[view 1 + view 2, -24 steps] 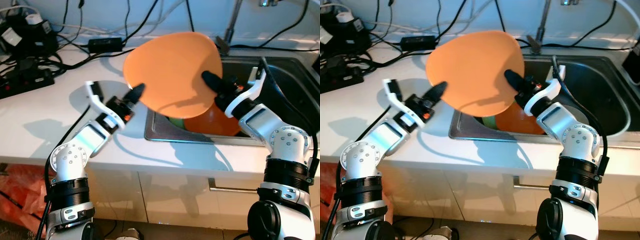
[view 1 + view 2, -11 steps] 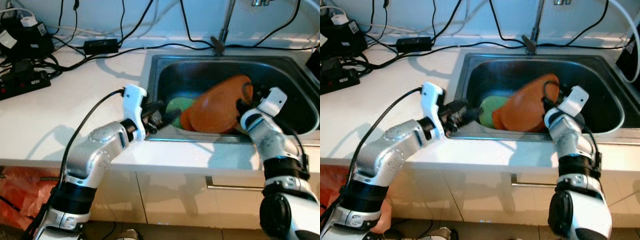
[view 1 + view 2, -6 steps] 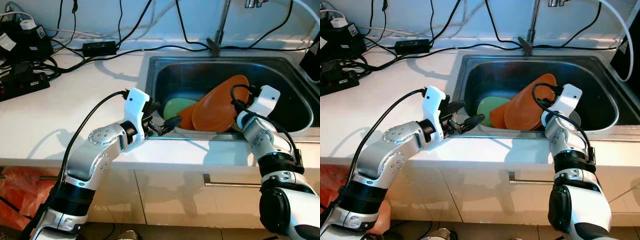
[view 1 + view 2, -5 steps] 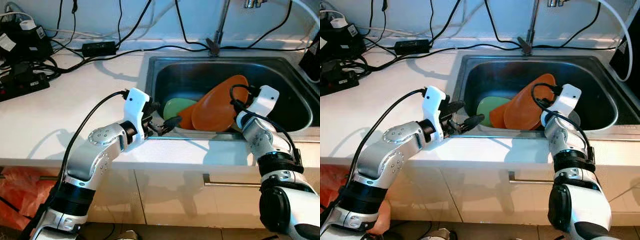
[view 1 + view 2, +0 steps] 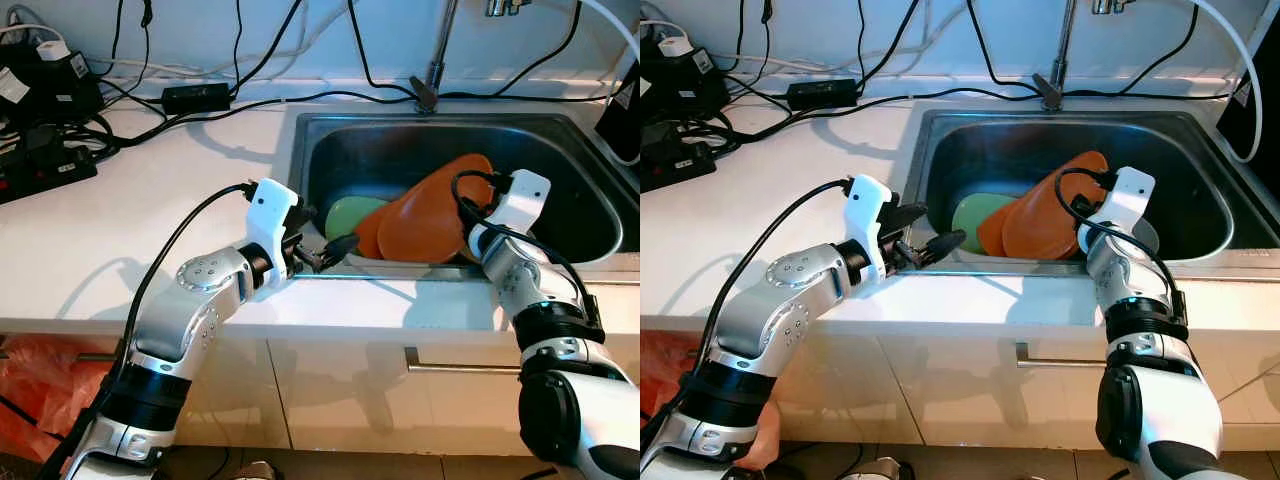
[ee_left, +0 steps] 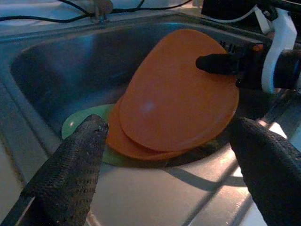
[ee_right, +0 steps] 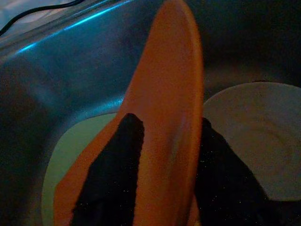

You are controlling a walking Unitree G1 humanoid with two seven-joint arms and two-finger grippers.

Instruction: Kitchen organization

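Observation:
Two orange plates lean stacked in the steel sink (image 5: 400, 271); the top orange plate (image 5: 430, 215) rests on the lower orange plate (image 6: 123, 141), over a green plate (image 5: 345, 212). My right gripper (image 7: 164, 188) is shut on the top plate's right edge, one finger (image 6: 216, 62) across its face. Its wrist (image 5: 520, 200) sits over the sink's front right. My left gripper (image 5: 938, 230) is open at the sink's front left rim, pointing at the plates and holding nothing. In the left wrist view its fingertips (image 6: 77, 155) frame the plates.
A white plate (image 7: 254, 136) lies on the sink floor to the right of the orange plate. The faucet (image 5: 430, 85) stands at the sink's back rim. Black cables and power adapters (image 5: 50, 150) crowd the white counter (image 5: 130, 230) at the far left. A cabinet handle (image 5: 460, 366) is below.
The orange plate, held up between both grippers over the counter edge, came down into the sink. My left gripper let go and drew back to the rim. The right one still holds it.

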